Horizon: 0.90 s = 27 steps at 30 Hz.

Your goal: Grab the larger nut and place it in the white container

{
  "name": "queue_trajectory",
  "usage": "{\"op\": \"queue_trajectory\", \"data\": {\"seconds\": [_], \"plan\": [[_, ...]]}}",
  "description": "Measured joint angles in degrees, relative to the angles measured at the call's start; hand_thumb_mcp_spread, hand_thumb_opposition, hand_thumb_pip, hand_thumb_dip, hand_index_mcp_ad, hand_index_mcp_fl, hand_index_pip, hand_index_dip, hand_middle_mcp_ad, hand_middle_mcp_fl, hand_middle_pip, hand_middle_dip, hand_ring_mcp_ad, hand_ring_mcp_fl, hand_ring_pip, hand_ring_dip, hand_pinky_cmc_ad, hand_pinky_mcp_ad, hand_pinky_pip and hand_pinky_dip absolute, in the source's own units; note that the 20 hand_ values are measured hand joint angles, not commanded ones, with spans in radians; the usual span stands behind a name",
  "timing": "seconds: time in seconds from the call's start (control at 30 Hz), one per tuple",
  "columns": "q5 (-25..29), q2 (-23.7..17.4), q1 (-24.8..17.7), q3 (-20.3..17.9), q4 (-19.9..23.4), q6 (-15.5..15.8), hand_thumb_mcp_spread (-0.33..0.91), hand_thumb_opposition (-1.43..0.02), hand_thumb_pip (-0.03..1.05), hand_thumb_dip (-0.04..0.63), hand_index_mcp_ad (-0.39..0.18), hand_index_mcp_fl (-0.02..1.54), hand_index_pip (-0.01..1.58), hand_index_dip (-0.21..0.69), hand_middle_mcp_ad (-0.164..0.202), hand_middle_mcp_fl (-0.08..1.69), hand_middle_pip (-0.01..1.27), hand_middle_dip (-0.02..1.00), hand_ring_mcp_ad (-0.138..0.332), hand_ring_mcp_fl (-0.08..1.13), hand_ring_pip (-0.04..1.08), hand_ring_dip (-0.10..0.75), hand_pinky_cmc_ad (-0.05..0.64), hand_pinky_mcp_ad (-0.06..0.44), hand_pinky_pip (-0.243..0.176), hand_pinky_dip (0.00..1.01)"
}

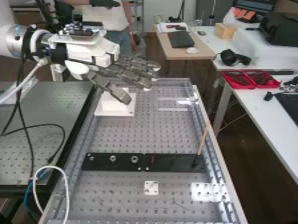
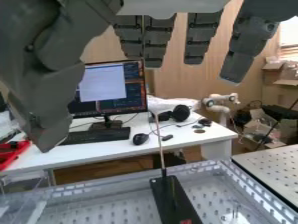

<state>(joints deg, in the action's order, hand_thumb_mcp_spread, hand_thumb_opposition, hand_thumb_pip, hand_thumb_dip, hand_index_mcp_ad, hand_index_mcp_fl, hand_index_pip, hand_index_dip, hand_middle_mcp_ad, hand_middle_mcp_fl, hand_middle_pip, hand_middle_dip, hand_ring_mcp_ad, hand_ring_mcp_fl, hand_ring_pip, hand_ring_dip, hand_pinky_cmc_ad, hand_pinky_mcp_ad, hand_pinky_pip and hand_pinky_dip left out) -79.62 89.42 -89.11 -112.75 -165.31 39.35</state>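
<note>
In the high view the hand (image 1: 98, 54) is at the upper left, over the bench's far part, its fingers extended and holding nothing. Beneath the fingertips stands the white container (image 1: 114, 103) on a white plate, its top partly hidden by a finger. The larger nut (image 1: 113, 158) sits on the flat black bar (image 1: 174, 163), well apart from the hand, between the smaller nut (image 1: 92, 158) and the bearing (image 1: 135, 159). The wrist view has the hand (image 2: 159, 42) with straight fingers and the thumb apart from them; the black bar (image 2: 174, 200) lies beyond.
A thin upright rod (image 1: 202, 142) stands at the bar's right end. A small white square plate (image 1: 151, 188) lies nearer than the bar. A white cable (image 1: 65, 182) loops at the bench's near left. Red trays (image 1: 250, 79) rest on the side table.
</note>
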Motion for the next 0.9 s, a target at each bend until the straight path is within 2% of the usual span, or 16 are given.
{"op": "queue_trajectory", "data": {"seconds": [0.1, 0.23, 0.27, 0.37, 0.47, 0.7, 0.77, 0.9], "plan": [[-0.9, 0.4, 1.5, -2.3, 1.5, -0.2, 0.18, -0.79, 0.64, 0.124, -0.033, 0.04, 0.23, -0.173, -0.016, 0.02, 0.14, 0.19, 0.138, 0.01, 0.09, 0.119, 0.363, 0.328, -0.079, 0.49], [-1.8, 0.6, 3.5, -4.7, 3.1, -0.1, 0.18, -0.79, 0.65, 0.141, -0.023, 0.04, 0.31, -0.173, -0.009, 0.02, 0.14, 0.19, 0.140, 0.01, 0.09, 0.119, 0.363, 0.330, -0.079, 0.49], [-2.3, 0.6, 4.3, -5.5, 3.7, 0.2, 0.19, -0.79, 0.65, 0.159, -0.023, 0.04, 0.35, -0.173, -0.009, 0.02, 0.14, 0.19, 0.143, 0.01, 0.09, 0.119, 0.363, 0.330, -0.079, 0.49], [-4.2, 0.7, 6.5, -7.0, 4.9, 1.0, 0.21, -0.81, 0.72, 0.157, -0.038, 0.04, 0.47, -0.169, -0.009, 0.02, 0.14, 0.19, 0.140, 0.01, 0.09, 0.119, 0.363, 0.330, -0.077, 0.49], [-7.0, 0.9, 9.0, -8.0, 6.0, 2.0, 0.22, -0.81, 0.72, 0.175, -0.056, 0.04, 0.58, -0.164, -0.009, 0.00, 0.14, 0.19, 0.143, 0.01, 0.09, 0.119, 0.363, 0.330, -0.080, 0.49], [-16.9, 4.4, 15.4, -7.8, 7.2, 3.8, 0.27, -0.82, 0.72, 0.175, -0.108, 0.02, 0.89, -0.133, -0.009, 0.00, 0.14, 0.19, 0.140, 0.01, 0.09, 0.119, 0.363, 0.330, -0.091, 0.49], [-19.2, 5.3, 16.8, -7.5, 7.4, 3.8, 0.27, -0.82, 0.72, 0.176, -0.106, 0.02, 0.97, -0.119, -0.012, 0.00, 0.13, 0.19, 0.138, 0.01, 0.09, 0.119, 0.363, 0.330, -0.091, 0.49], [-23.5, 6.5, 19.4, -7.1, 9.2, 3.6, 0.28, -0.84, 0.72, 0.178, -0.106, 0.02, 1.01, -0.117, -0.012, 0.00, 0.13, 0.19, 0.140, 0.01, 0.09, 0.119, 0.363, 0.330, -0.091, 0.49]]}}
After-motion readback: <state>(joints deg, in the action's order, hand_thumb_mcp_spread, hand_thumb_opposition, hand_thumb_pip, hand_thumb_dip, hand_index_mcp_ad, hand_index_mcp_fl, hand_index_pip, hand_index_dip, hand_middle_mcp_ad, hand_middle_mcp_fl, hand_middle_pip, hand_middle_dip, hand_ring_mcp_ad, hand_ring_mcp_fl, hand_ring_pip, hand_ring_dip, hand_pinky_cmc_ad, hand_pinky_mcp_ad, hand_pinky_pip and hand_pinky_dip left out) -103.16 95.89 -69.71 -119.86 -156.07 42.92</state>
